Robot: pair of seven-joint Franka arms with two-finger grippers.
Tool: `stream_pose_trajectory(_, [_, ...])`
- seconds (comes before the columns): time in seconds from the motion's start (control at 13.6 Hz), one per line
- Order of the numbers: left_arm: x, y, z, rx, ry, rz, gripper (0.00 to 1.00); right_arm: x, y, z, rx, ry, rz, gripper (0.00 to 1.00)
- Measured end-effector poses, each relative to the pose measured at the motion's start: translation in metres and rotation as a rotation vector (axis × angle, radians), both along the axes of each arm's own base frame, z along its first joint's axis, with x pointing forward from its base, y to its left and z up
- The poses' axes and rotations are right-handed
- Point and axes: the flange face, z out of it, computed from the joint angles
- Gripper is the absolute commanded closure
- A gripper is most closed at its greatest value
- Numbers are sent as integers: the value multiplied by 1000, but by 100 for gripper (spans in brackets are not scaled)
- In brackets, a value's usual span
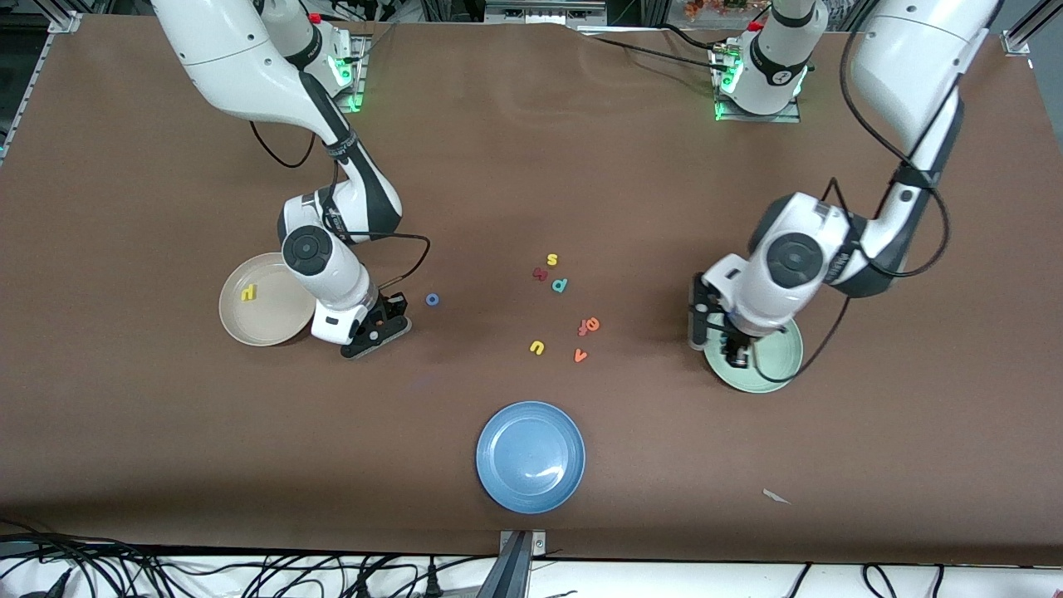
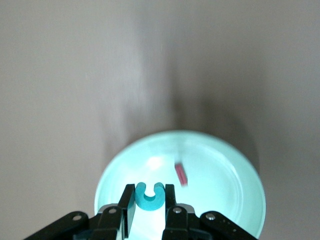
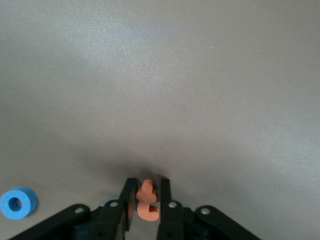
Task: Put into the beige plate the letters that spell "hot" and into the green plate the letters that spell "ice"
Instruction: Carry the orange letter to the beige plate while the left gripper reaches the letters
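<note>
Right gripper [image 3: 145, 204] sits low at the table just beside the beige plate [image 1: 264, 329], toward the right arm's end, with its jaws clamped on the small orange t [image 3: 147, 201]. The yellow h [image 1: 248, 292] already lies in that plate; the blue o [image 1: 432, 299] rests on the bare table close by the gripper, not yet collected. Left gripper [image 2: 150, 200] hangs over the green plate [image 2: 220, 210] with its jaws closed on the teal c [image 2: 150, 195]; the dark red i [image 2: 180, 174] lies inside that plate. The orange e [image 1: 590, 325] remains in the loose cluster mid-table, alongside a yellow s [image 1: 552, 260], a dark red bent letter [image 1: 540, 273], a teal p-shaped letter [image 1: 560, 285], a yellow u [image 1: 537, 347] and an orange v [image 1: 580, 355]. A blue plate [image 1: 530, 456] sits nearest the front camera. Risks, as judged: the t is held by a thin edge and looks soft, so it could twist or slip free during the lift and land outside the rim; the c may cling to a pad on release; a low sweep toward the plate might nudge the o away; the e lies close to the v, inviting a wrong or double pick.
</note>
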Motion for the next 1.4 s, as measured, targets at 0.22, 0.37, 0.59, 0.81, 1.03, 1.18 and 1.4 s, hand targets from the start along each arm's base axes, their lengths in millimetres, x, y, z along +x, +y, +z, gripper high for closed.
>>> stream_pose_trajectory(0.22, [3, 43, -11, 23, 24, 38, 0, 0, 0, 1, 0, -1, 0, 87])
stream_pose_trajectory(0.37, [1, 49, -16, 22, 36, 49, 0, 1, -1, 4, 0, -1, -2, 87])
stream_pose_trajectory(0.59, [2, 45, -11, 10, 28, 57, 0, 14, -27, 36, -28, 20, -57, 87])
stream_pose_trajectory(0.81, [3, 32, 2, -93, 37, 169, 0, 24, -78, 84, -66, 49, -154, 87])
stream_pose_trajectory(1.03, [-5, -9, 8, -180, 62, 281, 0, 25, -145, 97, -113, 98, -260, 88])
stream_pose_trajectory(1.18, [-17, -62, 13, -201, 69, 332, 0, 15, -181, 79, -138, 130, -313, 89])
stream_pose_trajectory(1.4, [-42, -128, 11, -192, 81, 358, 0, -12, -201, 36, -143, 128, -340, 87])
